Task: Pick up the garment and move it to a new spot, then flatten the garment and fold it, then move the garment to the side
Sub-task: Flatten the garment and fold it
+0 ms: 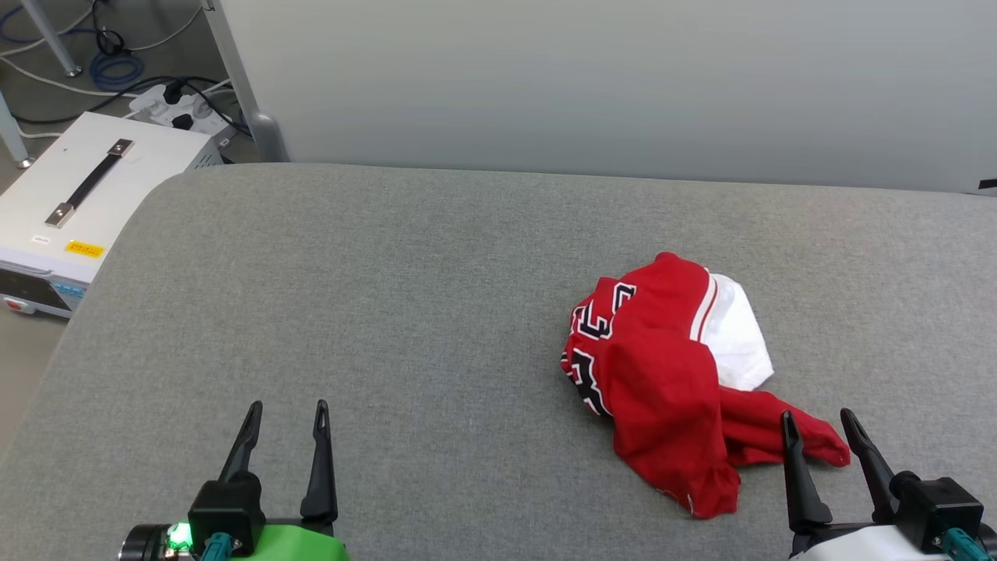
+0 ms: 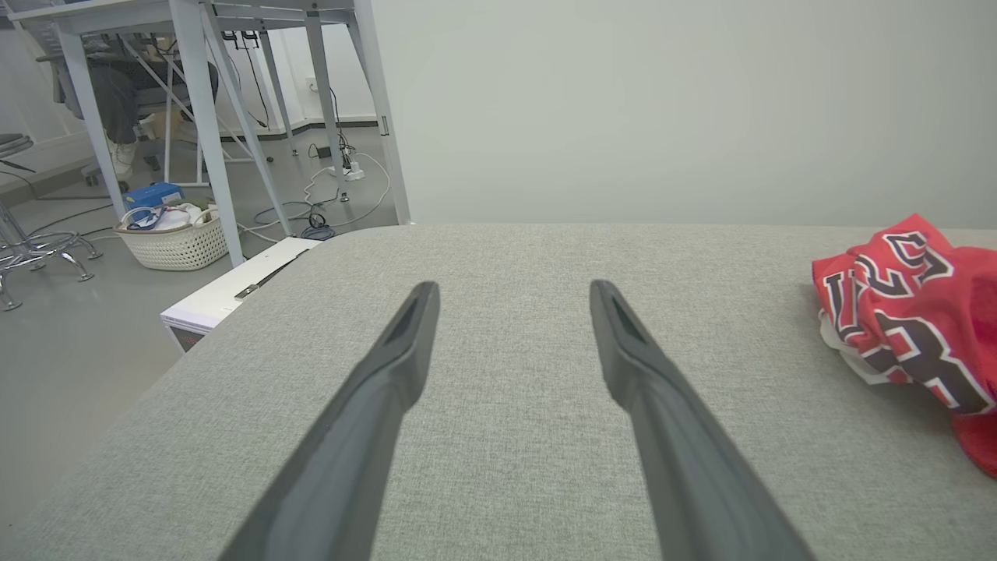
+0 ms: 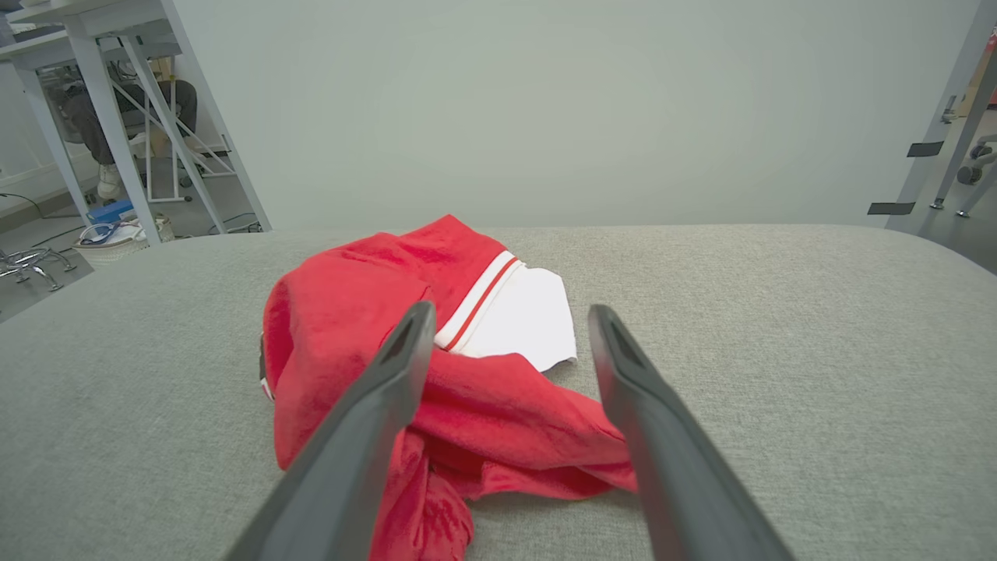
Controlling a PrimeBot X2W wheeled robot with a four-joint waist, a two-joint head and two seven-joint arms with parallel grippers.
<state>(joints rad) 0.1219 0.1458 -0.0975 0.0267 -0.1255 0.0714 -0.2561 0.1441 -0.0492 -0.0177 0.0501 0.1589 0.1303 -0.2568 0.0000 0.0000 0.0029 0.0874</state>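
white case (image 1: 86, 183): stood on the floor off the table's left edge, at 10 o'clock from the table's middle, with a power strip (image 1: 179, 109) and cables beyond it; none of it lay in any likely path.
left gripper (image 1: 288, 405): sat at 7 o'clock in the head view over bare cloth, fingers spread and empty; the heap lay well apart at its 2 o'clock.
table (image 1: 405, 257): was grey and fabric-covered, with nothing between either arm and the shirt.
garment (image 1: 662, 374): lay crumpled at 4 o'clock from the table's middle, lettering turned toward 9 o'clock, a white sleeve at its 1 o'clock and a red tail trailing to 5 o'clock.
handling: looked light, soft and limp; it would likely sag and unfurl when lifted, and drag on the textured cover.
hold: the raised red bunch or the near tail seemed best, taking several layers at once.
right gripper (image 1: 818, 415): sat at 5 o'clock in the head view, fingers parted and holding nothing, tips flanking the red tail; contact could not be told.
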